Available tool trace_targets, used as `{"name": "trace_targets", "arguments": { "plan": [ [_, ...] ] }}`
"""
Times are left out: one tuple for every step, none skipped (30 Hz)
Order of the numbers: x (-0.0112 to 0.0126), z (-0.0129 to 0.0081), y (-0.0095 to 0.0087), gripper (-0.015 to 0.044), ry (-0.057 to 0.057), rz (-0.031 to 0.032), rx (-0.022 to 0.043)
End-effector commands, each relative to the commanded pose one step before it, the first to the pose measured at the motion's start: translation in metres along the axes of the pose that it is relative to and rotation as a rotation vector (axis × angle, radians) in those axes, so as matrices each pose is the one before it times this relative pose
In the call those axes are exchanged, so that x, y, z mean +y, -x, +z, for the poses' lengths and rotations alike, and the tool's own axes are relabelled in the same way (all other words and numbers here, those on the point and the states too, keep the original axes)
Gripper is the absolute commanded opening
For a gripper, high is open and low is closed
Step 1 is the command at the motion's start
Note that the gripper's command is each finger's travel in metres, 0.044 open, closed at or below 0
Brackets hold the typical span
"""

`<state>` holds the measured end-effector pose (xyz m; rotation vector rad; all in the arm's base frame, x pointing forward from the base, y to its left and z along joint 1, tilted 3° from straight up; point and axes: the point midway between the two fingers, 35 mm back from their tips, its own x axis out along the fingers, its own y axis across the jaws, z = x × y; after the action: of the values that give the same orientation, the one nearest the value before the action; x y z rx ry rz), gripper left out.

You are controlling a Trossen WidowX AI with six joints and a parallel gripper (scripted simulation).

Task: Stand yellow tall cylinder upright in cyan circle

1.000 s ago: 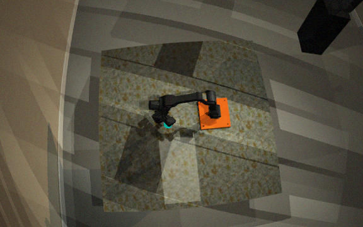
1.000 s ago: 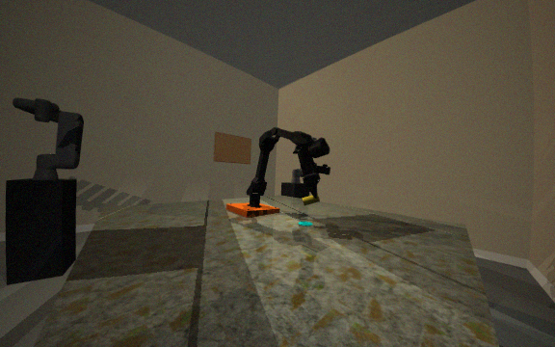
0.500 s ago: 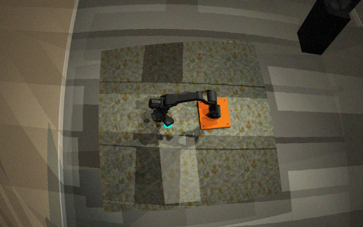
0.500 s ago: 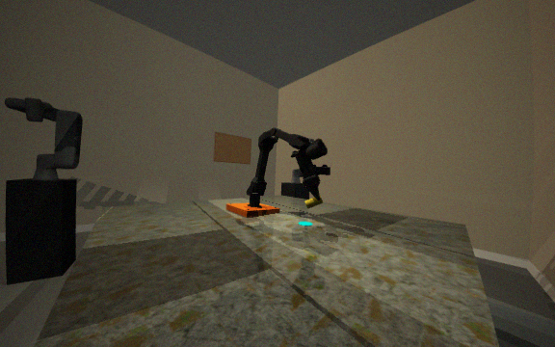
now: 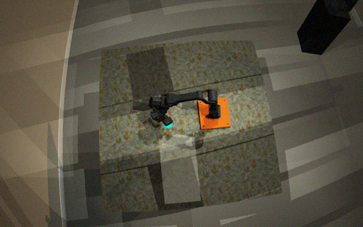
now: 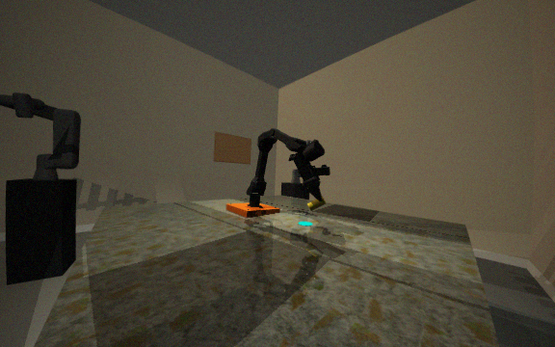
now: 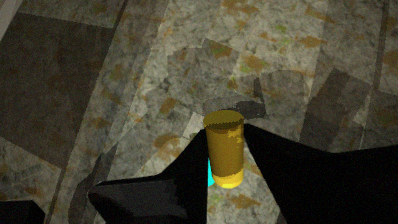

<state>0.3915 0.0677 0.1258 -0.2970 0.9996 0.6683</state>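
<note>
The yellow tall cylinder [image 5: 155,122] [image 6: 315,205] [image 7: 226,155] is held between the fingers of my gripper [image 6: 316,200] [image 7: 224,131], which is shut on it. In the exterior view the cylinder is tilted, nearer lying than upright, and is held above the table. The cyan circle [image 5: 168,126] [image 6: 305,224] [image 7: 210,174] lies flat on the table. In the top view it shows just beside the gripper, partly hidden by the arm. In the wrist view only a sliver shows between the left finger and the cylinder.
The arm's orange base plate [image 5: 203,121] [image 6: 239,209] is on the mottled table [image 5: 232,170] [image 6: 186,289], to the right of the circle in the top view. Shadows fall across the table. A black pedestal [image 5: 321,29] [image 6: 41,231] with another arm stands off the table.
</note>
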Motion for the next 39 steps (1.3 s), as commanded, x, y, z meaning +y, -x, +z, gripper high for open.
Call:
{"name": "trace_targets", "arguments": {
  "plan": [
    [-0.00150,-0.00006,-0.00209,0.0105,-0.0147,0.00543,-0.03327],
    [-0.00048,0.00019,-0.00032,0.0105,-0.0019,0.00023,-0.00685],
    [-0.00047,0.00018,-0.00031,0.0105,-0.0019,0.00024,-0.00684],
    [-0.00047,0.00018,-0.00030,0.0105,-0.0019,0.00025,-0.00683],
    [-0.00046,0.00017,-0.00029,0.0105,-0.0018,0.00026,-0.00682],
    [-0.00046,0.00017,-0.00028,0.0105,-0.0018,0.00027,-0.00681],
    [-0.00045,0.00016,-0.00027,0.0105,-0.0018,0.00028,-0.00680],
    [-0.00045,0.00016,-0.00026,0.0105,-0.0017,0.00029,-0.00679],
    [-0.00045,0.00015,-0.00025,0.0105,-0.0017,0.00031,-0.00678],
    [-0.00044,0.00015,-0.00024,0.0105,-0.0017,0.00032,-0.00676],
    [-0.00044,0.00014,-0.00023,0.0105,-0.0016,0.00033,-0.00675],
    [-0.00043,0.00014,-0.00022,0.0105,-0.0016,0.00034,-0.00674],
    [-0.00043,0.00013,-0.00021,0.0105,-0.0016,0.00035,-0.00673],
    [-0.00042,0.00013,-0.00020,0.0105,-0.0015,0.00036,-0.00672],
    [-0.00042,0.00012,-0.00019,0.0105,-0.0015,0.00037,-0.00671],
    [-0.00041,0.00012,-0.00018,0.0105,-0.0015,0.00038,-0.00670],
    [-0.00041,0.00011,-0.00017,0.0105,-0.0015,0.00039,-0.00668],
    [-0.00040,0.00011,-0.00016,0.0105,-0.0014,0.00040,-0.00667],
    [-0.00040,0.00011,-0.00015,0.0105,-0.0014,0.00042,-0.00666],
    [-0.00039,0.00010,-0.00014,0.0105,-0.0014,0.00043,-0.00665],
    [-0.00039,0.00010,-0.00013,0.0105,-0.0013,0.00044,-0.00664],
    [-0.00038,0.00009,-0.00012,0.0105,-0.0013,0.00045,-0.00662],
    [-0.00038,0.00009,-0.00011,0.0105,-0.0013,0.00046,-0.00661],
    [-0.00037,0.00009,-0.00010,0.0105,-0.0012,0.00047,-0.00660],
    [-0.00036,0.00008,-0.00009,0.0105,-0.0012,0.00048,-0.00658],
    [-0.00036,0.00008,-0.00007,0.0105,-0.0012,0.00050,-0.00657],
    [-0.00035,0.00007,-0.00006,0.0105,-0.0011,0.00051,-0.00656],
    [-0.00035,0.00007,-0.00005,0.0105,-0.0011,0.00052,-0.00654],
    [-0.00034,0.00007,-0.00004,0.0105,-0.0011,0.00053,-0.00653],
    [-0.00034,0.00006,-0.00003,0.0105,-0.0011,0.00054,-0.00652],
    [-0.00033,0.00006,-0.00002,0.0105,-0.0010,0.00056,-0.00650],
    [-0.00032,0.00006,-0.00001,0.0105,-0.0010,0.00057,-0.00649],
    [-0.00032,0.00005,0.00000,0.0105,-0.0010,0.00058,-0.00647],
    [-0.00031,0.00005,0.00001,0.0105,-0.0009,0.00059,-0.00646],
    [-0.00031,0.00005,0.00002,0.0105,-0.0009,0.00060,-0.00644],
    [-0.00030,0.00004,0.00003,0.0105,-0.0009,0.00062,-0.00643],
    [-0.00029,0.00004,0.00004,0.0105,-0.0008,0.00063,-0.00641],
    [-0.00029,0.00004,0.00005,0.0105,-0.0008,0.00064,-0.00640],
    [-0.00028,0.00003,0.00006,0.0105,-0.0008,0.00065,-0.00638]
  ]
}}
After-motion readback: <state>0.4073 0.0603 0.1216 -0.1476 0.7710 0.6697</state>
